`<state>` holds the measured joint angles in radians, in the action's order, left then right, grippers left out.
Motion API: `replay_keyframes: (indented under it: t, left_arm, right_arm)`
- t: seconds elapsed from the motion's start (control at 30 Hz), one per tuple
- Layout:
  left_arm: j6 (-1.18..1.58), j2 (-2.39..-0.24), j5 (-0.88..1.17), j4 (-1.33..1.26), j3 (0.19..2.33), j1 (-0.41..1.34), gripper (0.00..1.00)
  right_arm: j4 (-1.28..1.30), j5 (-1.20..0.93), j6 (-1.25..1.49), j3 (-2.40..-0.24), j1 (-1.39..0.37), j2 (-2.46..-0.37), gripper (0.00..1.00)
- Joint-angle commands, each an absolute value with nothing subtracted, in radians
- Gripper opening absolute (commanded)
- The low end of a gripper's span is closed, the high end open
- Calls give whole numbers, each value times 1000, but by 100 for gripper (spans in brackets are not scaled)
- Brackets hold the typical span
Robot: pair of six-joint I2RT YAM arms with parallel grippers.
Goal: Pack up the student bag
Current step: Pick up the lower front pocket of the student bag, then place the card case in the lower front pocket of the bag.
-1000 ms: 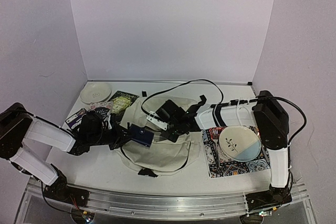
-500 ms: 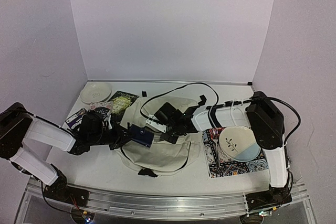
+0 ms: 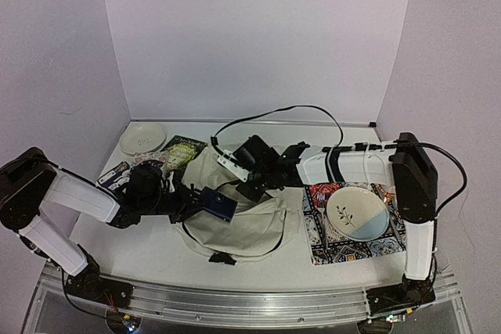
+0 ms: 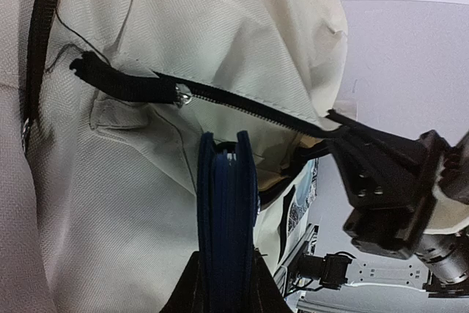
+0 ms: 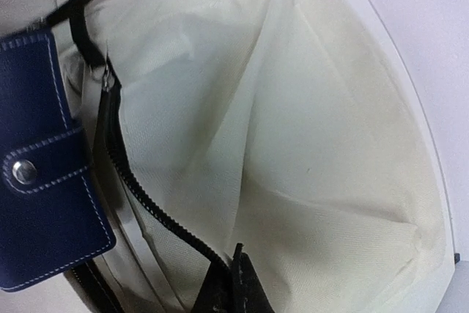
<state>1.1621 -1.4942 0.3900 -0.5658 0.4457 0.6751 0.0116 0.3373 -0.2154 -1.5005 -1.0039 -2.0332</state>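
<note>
The student bag point(image 3: 244, 228) is a cream fabric backpack lying mid-table, its black zipper point(image 4: 242, 105) open. My left gripper point(image 3: 197, 199) is shut on a dark blue snap-closure wallet point(image 3: 218, 205) and holds it at the bag's left edge, by the opening. In the left wrist view the wallet point(image 4: 227, 203) stands edge-on between the fingers point(image 4: 192, 287), just below the zipper. My right gripper point(image 3: 249, 184) is shut on the bag's upper zipper edge. In the right wrist view its fingertips point(image 5: 238, 287) pinch the cream fabric point(image 5: 315, 122) beside the zipper point(image 5: 146, 196), with the wallet point(image 5: 44, 174) at left.
A white plate point(image 3: 142, 138) sits at the back left, with books point(image 3: 184, 150) and booklets point(image 3: 125, 170) beside it. On the right, a patterned cloth mat point(image 3: 337, 248) carries a white and blue plate point(image 3: 356, 213). A black cable point(image 3: 274, 115) arcs over the bag.
My right gripper has closed on the bag's zipper edge and its forearm has swung towards the back. My left gripper has carried the blue wallet slightly right, towards the opening.
</note>
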Motion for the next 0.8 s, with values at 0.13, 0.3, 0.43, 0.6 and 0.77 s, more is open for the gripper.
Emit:
replay_keyframes:
  t: [0.13, 0.3, 0.43, 0.6, 0.77]
  left_arm:
    - [1189, -1514, 400, -591, 543, 716, 0]
    - [1210, -1553, 406, -600, 614, 754, 0]
    - [1247, -1598, 390, -640, 641, 794, 0]
    - [1310, -1645, 332, -719, 614, 809, 0]
    - [1348, -1636, 207, -786, 564, 808, 0]
  right_arm:
    - [-51, 222, -104, -1491, -1006, -1899, 0]
    - [-73, 181, -62, -1476, -1007, -1890, 0]
    - [-92, 175, -36, -1464, -1013, -1883, 0]
    - [-111, 166, -23, -1450, -1021, -1873, 0]
    - [-120, 143, -16, -1422, -1030, -1852, 0]
